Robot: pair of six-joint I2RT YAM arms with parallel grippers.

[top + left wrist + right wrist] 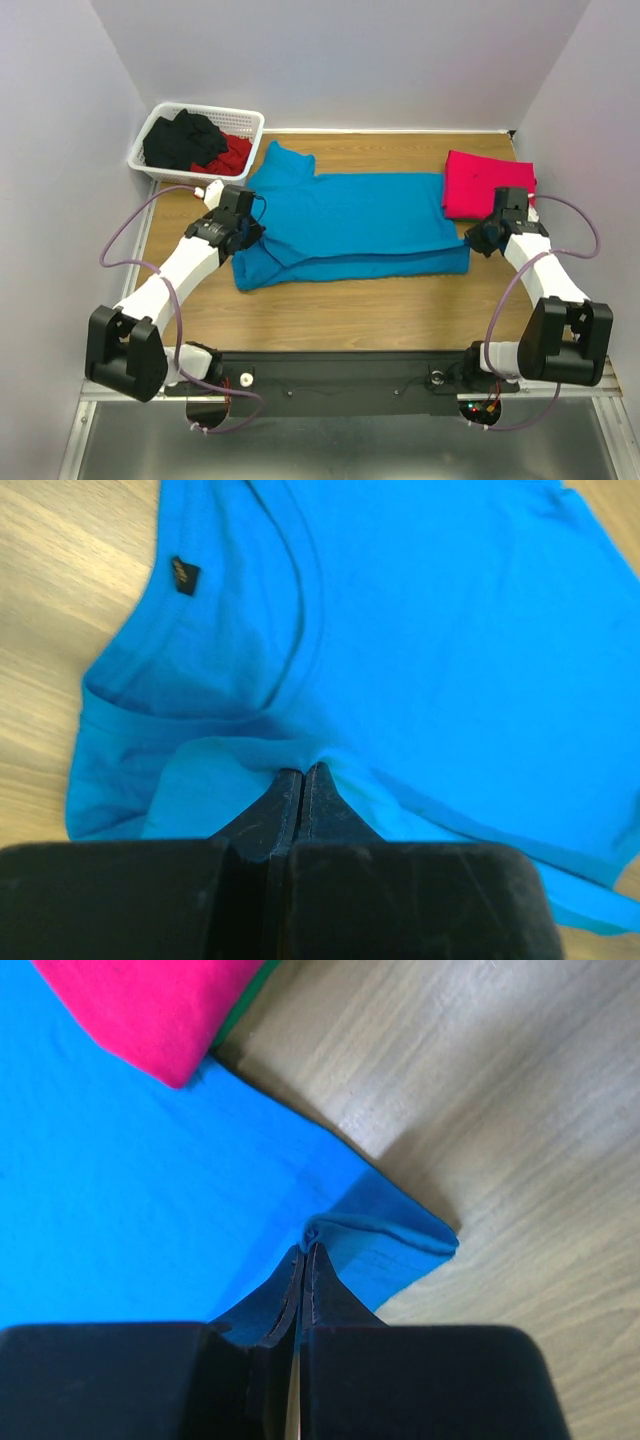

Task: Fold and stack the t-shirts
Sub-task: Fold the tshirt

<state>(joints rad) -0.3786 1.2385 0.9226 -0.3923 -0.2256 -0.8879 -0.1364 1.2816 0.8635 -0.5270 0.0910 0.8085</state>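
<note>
Two pinches on bright turquoise-blue cloth t-shirt (360, 215), wooden table (350, 310).
Gripped near collar with left gripper (303, 770), at hem corner with right gripper (308, 1245), beside folded pinkish-red t-shirt (480, 180).

The left arm (180, 265) is reaching toward one o'clock, the left gripper (303, 777) pinching closed. The right arm (535, 258) is angling toward eleven o'clock, the right gripper (306, 1252) clamping.

The turquoise-blue t-shirt (350, 225) lies flat across the middle of the bench (330, 315), lengthwise from left to right, its ribbed collar and small dark neck label at the left end and its near long edge doubled over. Its near right corner is bunched up into a small fold. The pinkish-red t-shirt (488, 185) sits folded into a compact rectangle at the far right, one corner resting on the turquoise cloth.
</note>
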